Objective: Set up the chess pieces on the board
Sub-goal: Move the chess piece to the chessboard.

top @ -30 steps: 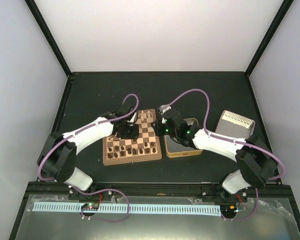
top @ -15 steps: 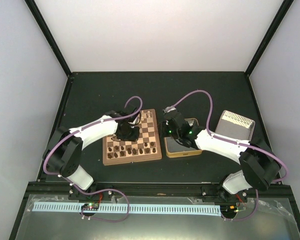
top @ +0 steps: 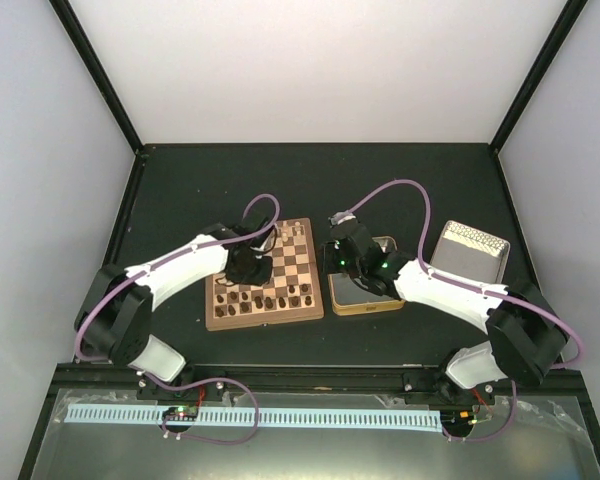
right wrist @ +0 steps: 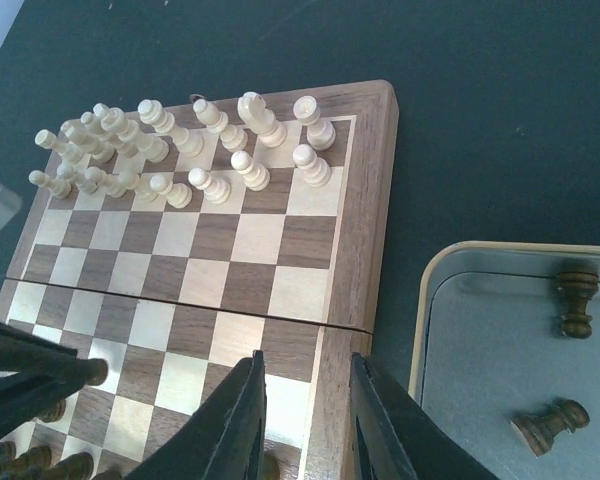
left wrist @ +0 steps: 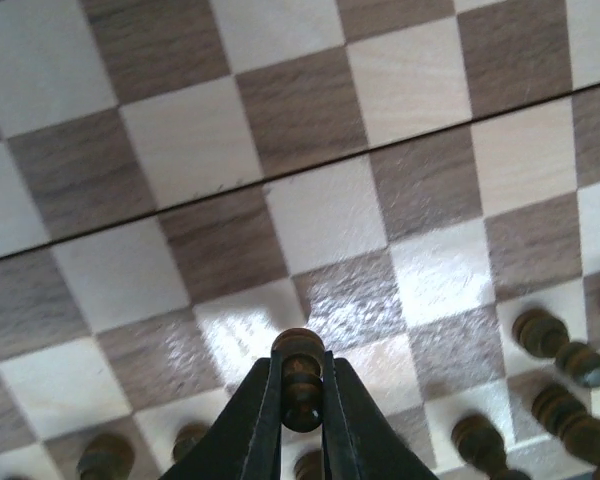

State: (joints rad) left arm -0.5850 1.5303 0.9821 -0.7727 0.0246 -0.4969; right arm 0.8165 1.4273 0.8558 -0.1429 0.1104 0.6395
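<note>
Board [top: 298, 258] mid-table. Tin [right wrist: 480, 350] just beside it, two dark pieces [right wrist: 575, 300] inside. Right gripper [right wrist: 307, 365]: jaws apart, empty, over board edge. Left gripper [left wrist: 300, 375]: clamped on one dark piece [left wrist: 299, 360] above near rows. Risk: thin pinch, so piece may twist loose or topple close neighbours on lowering.

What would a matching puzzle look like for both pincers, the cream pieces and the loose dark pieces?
1 left pincer
2 right pincer
3 cream chessmen
4 two loose dark chessmen

A in the metal tin
B shut on a dark chessman
C open, empty
D crowded at the board's far end

Pairs: 1-B, 2-C, 3-D, 4-A
</note>
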